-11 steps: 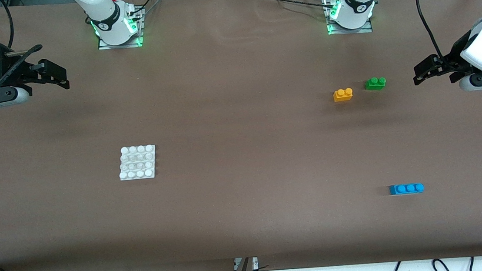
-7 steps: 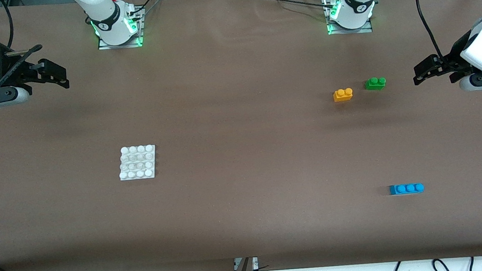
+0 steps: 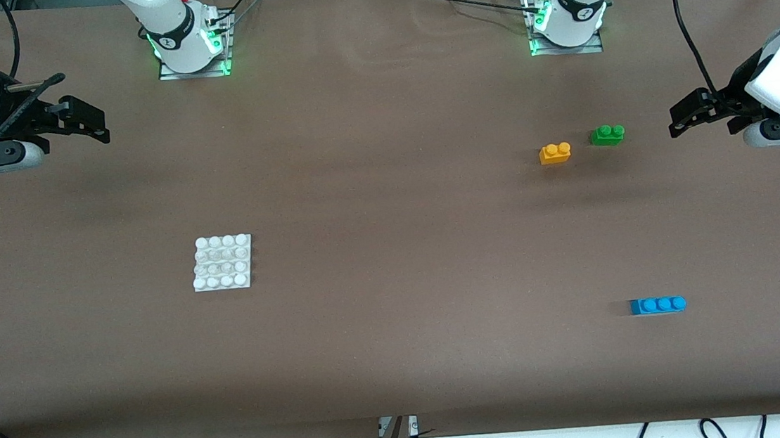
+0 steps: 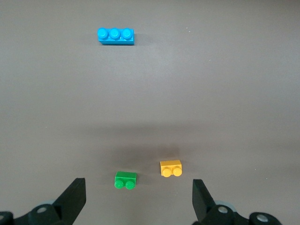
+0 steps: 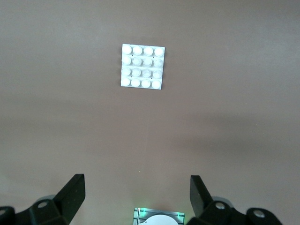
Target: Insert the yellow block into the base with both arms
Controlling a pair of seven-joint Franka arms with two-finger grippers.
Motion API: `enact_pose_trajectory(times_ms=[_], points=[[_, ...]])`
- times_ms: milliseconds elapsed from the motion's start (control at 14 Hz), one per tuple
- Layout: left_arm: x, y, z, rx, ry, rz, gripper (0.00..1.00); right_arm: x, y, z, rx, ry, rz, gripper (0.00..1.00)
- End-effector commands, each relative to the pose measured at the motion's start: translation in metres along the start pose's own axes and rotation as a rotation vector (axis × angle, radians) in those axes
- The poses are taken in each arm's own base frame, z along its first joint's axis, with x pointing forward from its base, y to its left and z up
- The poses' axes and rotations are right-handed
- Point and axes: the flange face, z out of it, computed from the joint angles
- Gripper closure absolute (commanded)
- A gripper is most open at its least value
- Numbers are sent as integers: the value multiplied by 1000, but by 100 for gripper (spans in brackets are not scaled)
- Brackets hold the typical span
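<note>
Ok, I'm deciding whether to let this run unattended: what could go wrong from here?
1. The green brick sits close beside the yellow block; the open left tool, up over that end of the table, might bump or grab the wrong one.
2. The base lies loose on the table; unless the open right tool steadies it, pressing may slide it.
3. Both arms must meet at the base, so they could crowd each other.

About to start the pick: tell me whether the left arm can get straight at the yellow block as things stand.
Probably yes. The left gripper hangs open, holding nothing, and the yellow block stands uncovered. The green brick sits close beside it, apart, so the fingers should fit.
</note>
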Motion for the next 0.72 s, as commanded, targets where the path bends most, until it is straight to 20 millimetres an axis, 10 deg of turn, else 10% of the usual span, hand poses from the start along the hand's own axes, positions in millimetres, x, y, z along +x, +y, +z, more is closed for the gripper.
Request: enact_pose_trajectory(times_ms=[0, 645], points=[[2, -2, -6, 18, -3, 18, 0, -1, 3, -7, 20, 6, -9, 1], [2, -3, -6, 18, -3, 18, 0, -1, 6, -8, 13, 8, -5, 1]])
